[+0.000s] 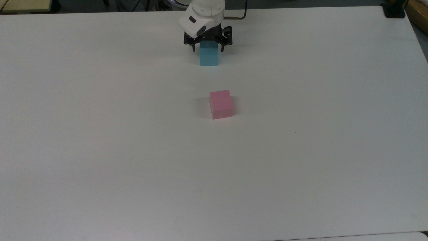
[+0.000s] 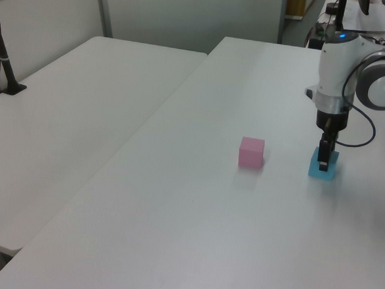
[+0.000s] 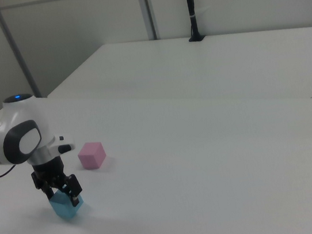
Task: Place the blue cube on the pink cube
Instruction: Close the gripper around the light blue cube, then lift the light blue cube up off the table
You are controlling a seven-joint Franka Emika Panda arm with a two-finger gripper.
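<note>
Hand [image 1: 207, 48] astride blue cube [image 1: 209, 57]; pink cube [image 1: 221, 104] apart.

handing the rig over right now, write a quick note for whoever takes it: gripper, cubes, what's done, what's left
Gripper: open, lowered around the blue cube, one finger on each side in the top view; not closed on it yet.
Blue cube: on the table, at the far end in the top view.
Pink cube: on the table, apart from the blue one, nothing on top.
Done: the approach to the blue cube.
Left: close on the blue cube, lift it, carry it over the pink cube, set it on top, release.
</note>
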